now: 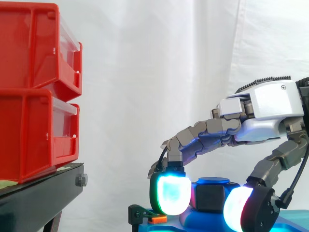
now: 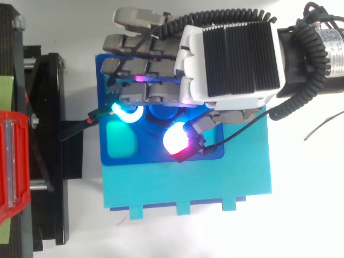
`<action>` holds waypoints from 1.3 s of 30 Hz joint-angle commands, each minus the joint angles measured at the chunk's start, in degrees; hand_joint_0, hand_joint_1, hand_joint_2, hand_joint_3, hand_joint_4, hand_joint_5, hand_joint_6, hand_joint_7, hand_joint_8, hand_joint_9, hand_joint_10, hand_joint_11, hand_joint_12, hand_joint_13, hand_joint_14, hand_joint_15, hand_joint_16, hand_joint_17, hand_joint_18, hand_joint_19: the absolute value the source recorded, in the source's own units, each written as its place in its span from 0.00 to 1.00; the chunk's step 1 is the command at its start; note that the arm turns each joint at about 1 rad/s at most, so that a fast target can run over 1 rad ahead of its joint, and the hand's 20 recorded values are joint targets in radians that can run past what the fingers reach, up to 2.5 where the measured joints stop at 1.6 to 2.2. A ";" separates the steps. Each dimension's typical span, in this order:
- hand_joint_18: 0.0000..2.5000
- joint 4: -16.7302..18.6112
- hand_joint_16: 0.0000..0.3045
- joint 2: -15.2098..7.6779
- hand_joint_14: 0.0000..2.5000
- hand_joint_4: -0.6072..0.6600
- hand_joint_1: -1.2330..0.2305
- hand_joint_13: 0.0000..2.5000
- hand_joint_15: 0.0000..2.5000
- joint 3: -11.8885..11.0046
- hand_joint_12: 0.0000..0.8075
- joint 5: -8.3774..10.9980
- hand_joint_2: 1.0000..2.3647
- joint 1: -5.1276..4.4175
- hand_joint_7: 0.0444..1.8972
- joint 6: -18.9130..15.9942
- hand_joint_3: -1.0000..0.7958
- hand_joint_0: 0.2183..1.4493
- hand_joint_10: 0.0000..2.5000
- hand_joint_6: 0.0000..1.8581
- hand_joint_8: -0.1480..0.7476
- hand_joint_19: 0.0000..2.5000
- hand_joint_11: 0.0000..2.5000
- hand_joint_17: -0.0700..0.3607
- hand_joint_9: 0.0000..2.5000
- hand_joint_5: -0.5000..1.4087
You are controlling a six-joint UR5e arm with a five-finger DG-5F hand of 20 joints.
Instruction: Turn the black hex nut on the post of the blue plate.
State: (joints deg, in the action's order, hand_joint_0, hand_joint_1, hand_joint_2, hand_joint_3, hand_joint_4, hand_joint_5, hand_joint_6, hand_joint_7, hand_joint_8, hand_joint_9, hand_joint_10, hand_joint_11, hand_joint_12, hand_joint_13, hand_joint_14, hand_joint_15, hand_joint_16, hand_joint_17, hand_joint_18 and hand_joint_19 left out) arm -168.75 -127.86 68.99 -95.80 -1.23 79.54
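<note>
Presently, red bins [image 1: 34, 96] are seen stacked at left on a black stand [image 1: 38, 198]. The blue plate [image 2: 145, 155] is overhung by the robot hand [image 2: 231, 59]. Its glowing pads [image 1: 169, 193] are curled round the black hex nut [image 1: 210, 195], which is seated on the post [image 1: 212, 181].

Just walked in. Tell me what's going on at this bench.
The robot's hand is down over the dark blue plate, which sits on a light turquoise base. Its curled fingers and thumb bracket the black hex nut on the plate's blue post, glowing pads on opposite sides, apparently pinching it to turn it. The stacked red plastic bins on their black stand are off to one side.
</note>
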 commanded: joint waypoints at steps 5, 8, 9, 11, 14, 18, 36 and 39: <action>0.03 0.00 0.18 0.06 0.00 0.63 0.31 0.05 0.00 0.00 0.45 0.00 0.00 -0.26 0.52 0.00 0.28 0.26 0.00 0.27 0.45 0.01 0.04 0.45 0.15 0.16; 0.02 -0.35 0.19 0.06 0.00 0.63 0.32 0.05 0.00 -0.62 0.47 0.09 0.00 -0.53 0.50 -0.17 0.28 0.23 0.00 0.27 0.46 0.02 0.03 0.46 0.15 0.15; 0.02 -0.62 0.19 0.06 0.00 0.63 0.33 0.05 0.00 -0.97 0.47 0.09 0.00 -0.53 0.49 -0.17 0.28 0.22 0.00 0.27 0.46 0.01 0.03 0.46 0.15 0.15; 0.01 -1.85 0.20 0.06 0.00 0.64 0.35 0.04 0.00 -2.02 0.48 0.09 0.00 -0.62 0.47 -0.26 0.28 0.20 0.00 0.27 0.46 0.02 0.03 0.48 0.14 0.14; 0.01 -3.69 0.20 0.06 0.00 0.63 0.35 0.04 0.00 -3.34 0.49 0.09 0.00 -0.79 0.46 -0.35 0.28 0.19 0.00 0.27 0.46 0.02 0.02 0.48 0.13 0.14; 0.00 -5.54 0.21 0.06 0.00 0.62 0.37 0.04 0.00 -5.45 0.50 0.26 0.00 -1.23 0.43 -0.79 0.28 0.18 0.00 0.27 0.47 0.02 0.02 0.50 0.13 0.13; 0.00 -22.94 0.21 7.62 0.00 0.64 0.44 0.03 0.00 -10.28 0.50 2.64 0.00 -1.05 0.42 -8.00 0.28 0.18 0.00 0.27 0.48 0.02 0.01 0.50 0.13 0.14; 0.00 -23.56 0.21 9.64 0.00 0.64 0.45 0.03 0.00 -7.38 0.49 3.08 0.00 -1.05 0.40 -9.40 0.28 0.19 0.00 0.27 0.47 0.02 0.00 0.49 0.13 0.15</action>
State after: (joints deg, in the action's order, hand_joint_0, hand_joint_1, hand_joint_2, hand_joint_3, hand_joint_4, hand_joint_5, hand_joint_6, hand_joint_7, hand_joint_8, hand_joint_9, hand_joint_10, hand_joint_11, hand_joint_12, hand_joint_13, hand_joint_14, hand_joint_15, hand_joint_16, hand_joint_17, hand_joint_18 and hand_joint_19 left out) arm -190.52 -120.14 59.38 -93.40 -2.28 71.39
